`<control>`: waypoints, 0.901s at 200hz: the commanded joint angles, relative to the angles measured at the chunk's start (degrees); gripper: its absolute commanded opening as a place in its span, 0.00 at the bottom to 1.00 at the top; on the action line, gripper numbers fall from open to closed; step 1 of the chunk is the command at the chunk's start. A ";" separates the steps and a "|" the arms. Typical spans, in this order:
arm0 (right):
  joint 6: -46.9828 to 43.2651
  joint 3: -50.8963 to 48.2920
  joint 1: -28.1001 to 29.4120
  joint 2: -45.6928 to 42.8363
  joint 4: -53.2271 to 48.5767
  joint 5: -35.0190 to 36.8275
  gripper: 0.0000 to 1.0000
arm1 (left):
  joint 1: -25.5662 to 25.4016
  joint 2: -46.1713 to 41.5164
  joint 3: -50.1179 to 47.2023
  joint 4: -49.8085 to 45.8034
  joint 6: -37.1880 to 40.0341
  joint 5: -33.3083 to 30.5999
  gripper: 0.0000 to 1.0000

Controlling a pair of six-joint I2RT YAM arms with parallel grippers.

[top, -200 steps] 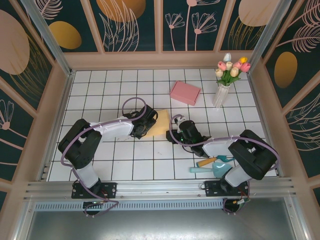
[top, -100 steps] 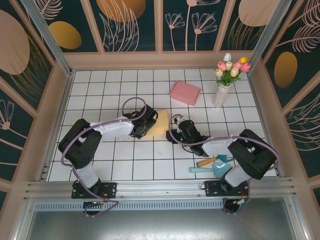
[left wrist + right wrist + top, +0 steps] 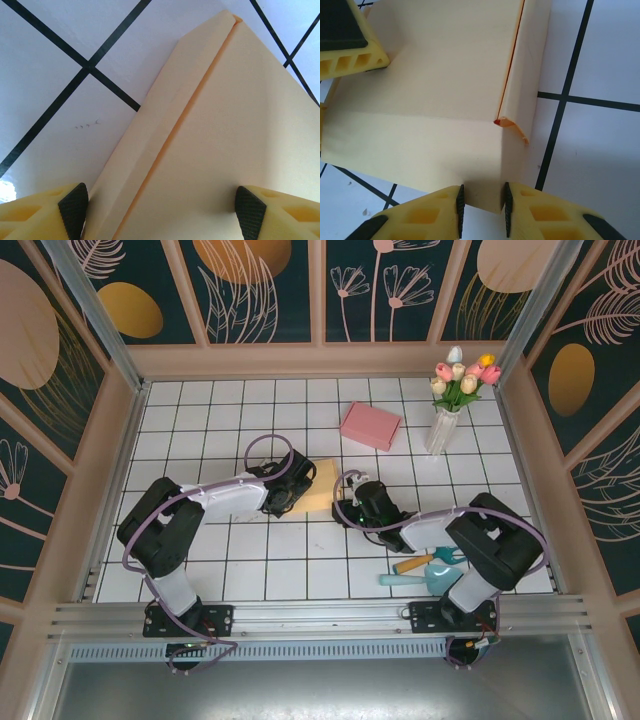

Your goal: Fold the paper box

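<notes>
From overhead, the light is bright and even across the white worktop [image 3: 200, 410], with only faint, soft shadows. Both wrist views run washed out: the cream paper [image 3: 235, 125] is close to overexposed. There's a white glare patch at the left wrist view's lower left edge, and its tiles look bluish.

Overhead camera: high, looking down over the whole tiled surface [image 3: 200, 410]. Both wrist cameras: very close, facing the same paper box [image 3: 225, 150] from opposite sides.
</notes>
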 commanded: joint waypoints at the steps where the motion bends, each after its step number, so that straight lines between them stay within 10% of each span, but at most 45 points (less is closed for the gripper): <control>1: -1.26 -0.67 0.63 1.92 6.17 -0.76 0.28 | 0.49 5.35 -2.44 -7.33 0.16 1.87 0.78; 180: 5.57 14.68 -0.89 15.46 -5.04 9.19 0.32 | 0.25 7.17 -2.52 -4.78 0.99 5.97 0.78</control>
